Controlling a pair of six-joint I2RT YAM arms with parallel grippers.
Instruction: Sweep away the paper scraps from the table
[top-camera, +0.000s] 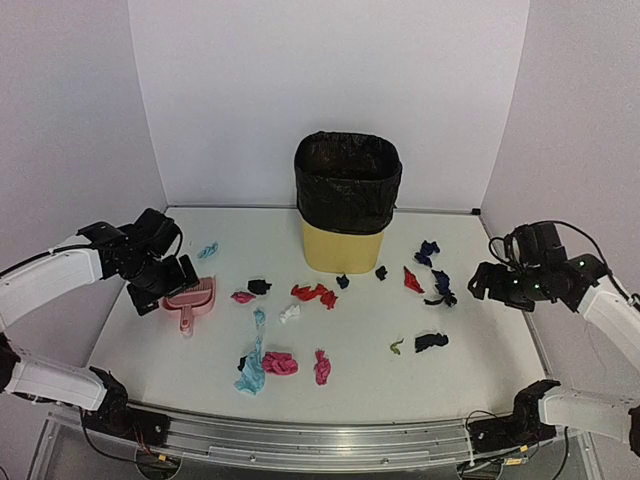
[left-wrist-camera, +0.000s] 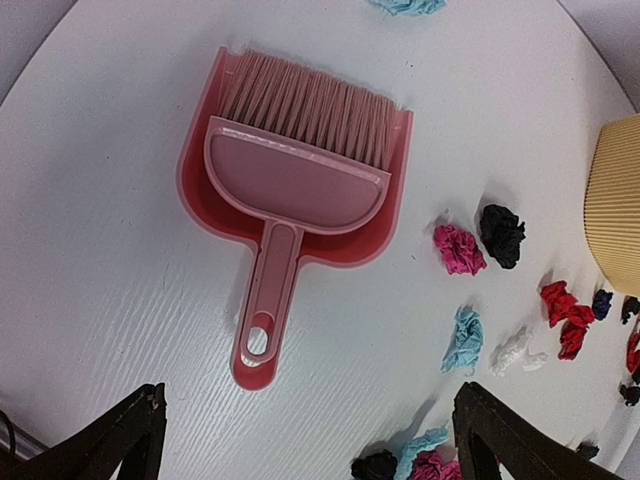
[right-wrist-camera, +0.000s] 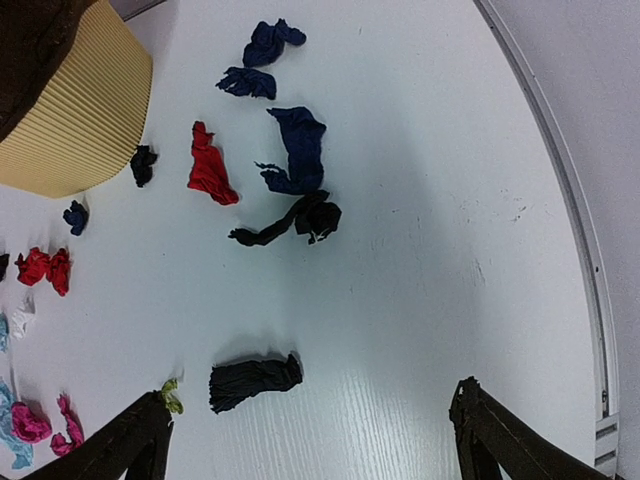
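Observation:
Paper scraps lie scattered over the white table (top-camera: 480, 380): red ones (top-camera: 313, 293) in the middle, pink (top-camera: 280, 363) and light blue (top-camera: 252, 372) toward the front, black (top-camera: 431, 342) and navy (top-camera: 428, 250) on the right. My left gripper (top-camera: 163, 287) hovers open above the handle end of a pink dustpan with its brush lying in it (left-wrist-camera: 300, 170), and nothing is between its fingers (left-wrist-camera: 130, 430). My right gripper (right-wrist-camera: 310, 400) hangs open over the right side, with a black scrap (right-wrist-camera: 252, 380) just ahead of it, untouched.
A yellow ribbed bin with a black liner (top-camera: 347, 205) stands at the back centre. White walls close off the back and both sides. A metal rail (top-camera: 320, 440) runs along the front edge between the arm bases.

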